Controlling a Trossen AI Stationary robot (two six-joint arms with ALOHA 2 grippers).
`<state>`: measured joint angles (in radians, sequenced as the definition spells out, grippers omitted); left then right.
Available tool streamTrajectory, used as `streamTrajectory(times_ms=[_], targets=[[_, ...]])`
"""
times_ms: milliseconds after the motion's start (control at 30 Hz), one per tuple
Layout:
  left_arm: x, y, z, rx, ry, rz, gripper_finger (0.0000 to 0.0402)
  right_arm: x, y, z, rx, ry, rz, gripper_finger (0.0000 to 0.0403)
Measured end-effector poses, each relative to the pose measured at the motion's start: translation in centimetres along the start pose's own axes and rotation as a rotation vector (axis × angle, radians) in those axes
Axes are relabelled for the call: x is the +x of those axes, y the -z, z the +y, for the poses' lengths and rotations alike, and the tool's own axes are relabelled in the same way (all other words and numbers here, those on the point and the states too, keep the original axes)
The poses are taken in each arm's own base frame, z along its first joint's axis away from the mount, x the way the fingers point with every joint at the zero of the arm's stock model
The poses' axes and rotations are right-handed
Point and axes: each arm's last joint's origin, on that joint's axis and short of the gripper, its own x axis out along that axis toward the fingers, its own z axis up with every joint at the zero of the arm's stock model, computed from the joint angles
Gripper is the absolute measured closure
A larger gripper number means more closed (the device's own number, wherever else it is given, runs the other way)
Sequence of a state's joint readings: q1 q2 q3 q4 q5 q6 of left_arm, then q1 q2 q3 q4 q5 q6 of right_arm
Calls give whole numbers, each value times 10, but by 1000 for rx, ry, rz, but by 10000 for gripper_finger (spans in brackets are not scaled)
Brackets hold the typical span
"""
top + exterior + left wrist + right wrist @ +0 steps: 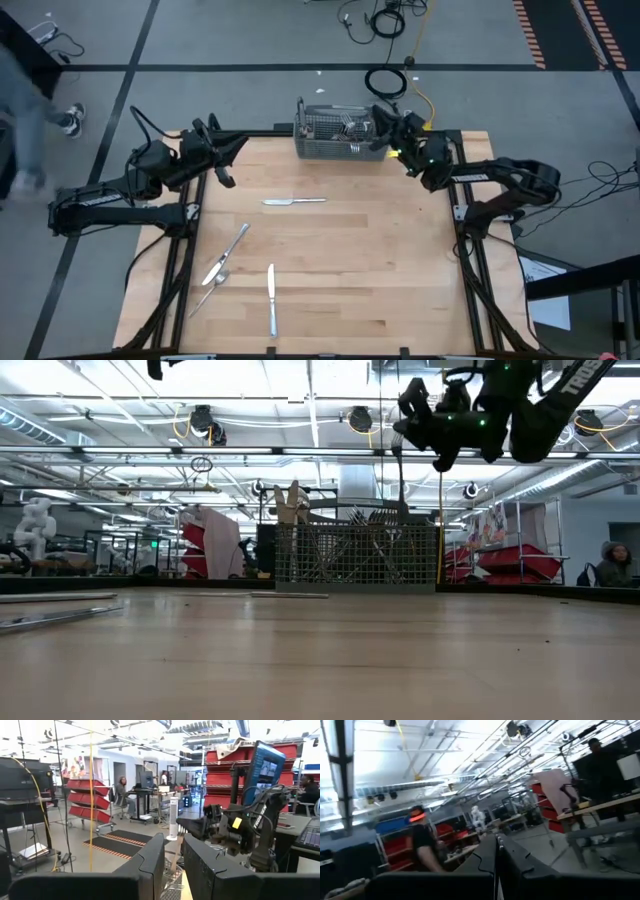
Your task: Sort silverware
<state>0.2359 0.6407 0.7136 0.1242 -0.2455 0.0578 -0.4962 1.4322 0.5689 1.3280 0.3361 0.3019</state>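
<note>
The wooden bench (350, 270) fills the middle of the high view, both dark arms reaching in from its far corners; the left arm comes in from the left edge, the right arm from the right.

At the far edge of the bench stands the grey wire-mesh basket (335, 137), upright, with several pieces of silverware (350, 126) standing in it, handles and heads poking above the rim; in the low view the basket (355, 555) sits on the far side of the boards.

The right gripper (385, 128) hangs above the right end of the basket; its jaws are pressed fully together — the right wrist view shows the two dark fingers (485, 865) meeting with no gap; in the low view a thin strip runs down from it into the basket, though whether it is gripped cannot be told.

The left gripper (222, 172) hovers over the far left part of the bench, well apart from the basket; its jaws stand a little apart and nothing sits between them — its fingers (150, 865) show a clear narrow slot.

On the open boards lie four loose pieces: a knife (294, 201) crosswise near the middle; a second knife (271, 300) lengthwise near the front edge; two crossed utensils (222, 267) at front left, touching each other.
</note>
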Motion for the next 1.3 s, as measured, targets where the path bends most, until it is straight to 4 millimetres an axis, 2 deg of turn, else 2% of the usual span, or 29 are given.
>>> streamTrajectory(times_ms=[300, 467, 733, 867, 1133, 1233, 1300], targets=[[0, 0, 0, 0, -2, 1, 325, 6, 26, -22, 70, -25, -43, 403], [0, 0, 0, 0, -3, 2, 325, 5, 49, -32, 65, 15, 34, 403], [0, 0, 0, 0, -3, 2, 325, 5, 62, -42, 35, 49, 74, 397], [0, 0, 0, 0, -3, 3, 325, 6, 58, -43, 32, 57, 61, 362], [0, 1, 0, 0, -3, 10, 325, 7, 50, -40, 12, 54, 85, 251], [0, 4, 0, -56, -8, 45, 325, 8, 32, -31, 15, 26, 29, 228], [0, 13, 0, -119, -33, 129, 325, 7, 10, -19, -20, -20, -39, 222]])
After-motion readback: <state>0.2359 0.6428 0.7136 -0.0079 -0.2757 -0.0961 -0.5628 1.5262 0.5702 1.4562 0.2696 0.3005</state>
